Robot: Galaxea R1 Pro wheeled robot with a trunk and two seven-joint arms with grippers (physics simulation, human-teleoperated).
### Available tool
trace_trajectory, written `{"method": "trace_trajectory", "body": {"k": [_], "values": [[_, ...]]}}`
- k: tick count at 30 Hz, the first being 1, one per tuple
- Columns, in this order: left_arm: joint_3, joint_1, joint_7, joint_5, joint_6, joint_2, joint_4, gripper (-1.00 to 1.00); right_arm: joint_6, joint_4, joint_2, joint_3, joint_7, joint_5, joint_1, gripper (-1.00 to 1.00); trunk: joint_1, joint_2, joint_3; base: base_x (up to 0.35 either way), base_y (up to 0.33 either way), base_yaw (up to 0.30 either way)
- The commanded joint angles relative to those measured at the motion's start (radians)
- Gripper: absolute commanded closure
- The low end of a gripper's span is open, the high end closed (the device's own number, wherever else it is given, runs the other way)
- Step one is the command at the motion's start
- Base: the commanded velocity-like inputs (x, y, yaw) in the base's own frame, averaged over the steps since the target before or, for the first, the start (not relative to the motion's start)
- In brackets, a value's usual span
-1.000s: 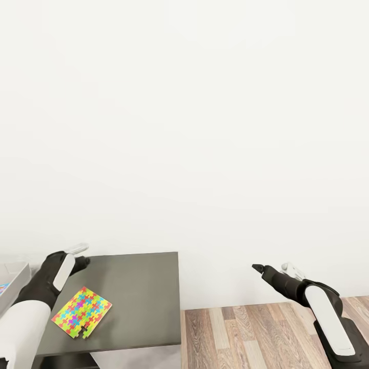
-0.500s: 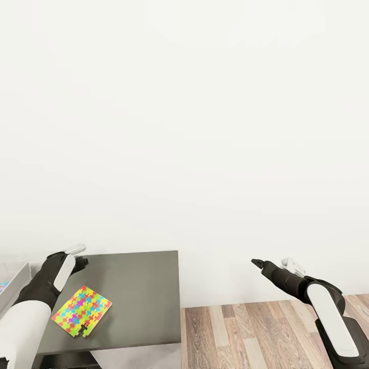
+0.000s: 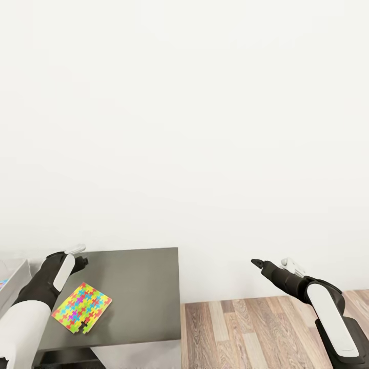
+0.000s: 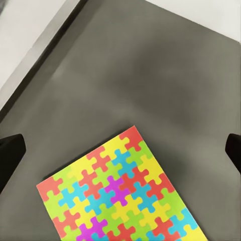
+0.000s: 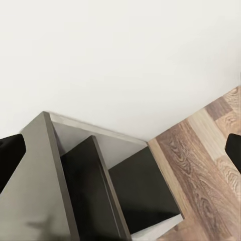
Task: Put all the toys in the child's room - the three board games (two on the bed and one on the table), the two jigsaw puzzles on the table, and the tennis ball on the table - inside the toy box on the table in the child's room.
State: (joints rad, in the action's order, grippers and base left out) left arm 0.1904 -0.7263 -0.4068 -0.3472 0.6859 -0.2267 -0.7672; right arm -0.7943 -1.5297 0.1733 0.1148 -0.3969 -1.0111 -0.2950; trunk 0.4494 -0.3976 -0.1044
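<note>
You are parked at the end of the table (image 3: 138, 292), its dark top running against the white wall (image 3: 205, 128), with wood plank floor (image 3: 256, 328) to its right. At the far left edge of the head view sits the toy box (image 3: 11, 279); a sliver of something coloured shows inside it, too little to name.

The jigsaw puzzle (image 3: 82, 308) lies flat on the tabletop, near the front left, well apart from the box. Your left tool (image 4: 120, 150) hangs above it with its fingers spread wide and nothing between them; the sheet sits below and partly off the wrist view.

It is thin and flat, so I judge a straight pinch from above will slip. Bring the tool over the nearest edge, or slide the sheet toward the table edge first, then close.

Your right tool (image 3: 257, 264) is held out over the floor, wide open and empty.
</note>
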Motion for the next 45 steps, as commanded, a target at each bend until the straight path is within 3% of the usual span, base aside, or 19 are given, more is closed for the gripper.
{"method": "trace_trajectory", "body": {"k": [1, 24, 27, 32, 35, 45], "values": [[0.0, -0.001, -0.007, -0.011, 0.003, 0.0, -0.001, -1.0, -0.002, -0.001, 0.0, 0.0, -0.01, -0.011, -0.001, -1.0, 0.001, -0.002, -0.004, 0.0, 0.0, 0.0], [-0.002, -0.001, 0.01, -0.011, 0.006, -0.003, -0.001, -1.0, -0.004, -0.001, 0.0, -0.001, -0.01, -0.011, -0.001, -1.0, 0.001, -0.002, -0.042, 0.0, 0.0, 0.0], [-0.002, -0.001, 0.05, -0.01, 0.008, -0.009, -0.001, -1.0, -0.004, -0.001, 0.0, -0.001, -0.01, -0.011, -0.001, -1.0, 0.001, -0.002, -0.047, 0.0, 0.0, 0.0], [-0.002, -0.001, 0.16, -0.011, 0.014, -0.048, -0.001, -1.0, -0.004, -0.001, 0.0, -0.001, -0.01, -0.011, -0.001, -1.0, 0.001, -0.002, -0.055, 0.0, 0.0, 0.0], [-0.002, -0.001, 0.217, -0.01, 0.017, -0.058, -0.001, -1.0, -0.004, -0.001, 0.0, -0.001, -0.01, -0.011, -0.001, -1.0, 0.001, -0.002, -0.06, 0.0, 0.0, 0.0], [-0.002, -0.001, 0.246, -0.008, 0.018, -0.067, -0.001, -1.0, -0.005, -0.001, 0.0, -0.001, -0.01, -0.011, -0.001, -1.0, 0.001, -0.002, -0.076, 0.0, 0.0, 0.0]]}}
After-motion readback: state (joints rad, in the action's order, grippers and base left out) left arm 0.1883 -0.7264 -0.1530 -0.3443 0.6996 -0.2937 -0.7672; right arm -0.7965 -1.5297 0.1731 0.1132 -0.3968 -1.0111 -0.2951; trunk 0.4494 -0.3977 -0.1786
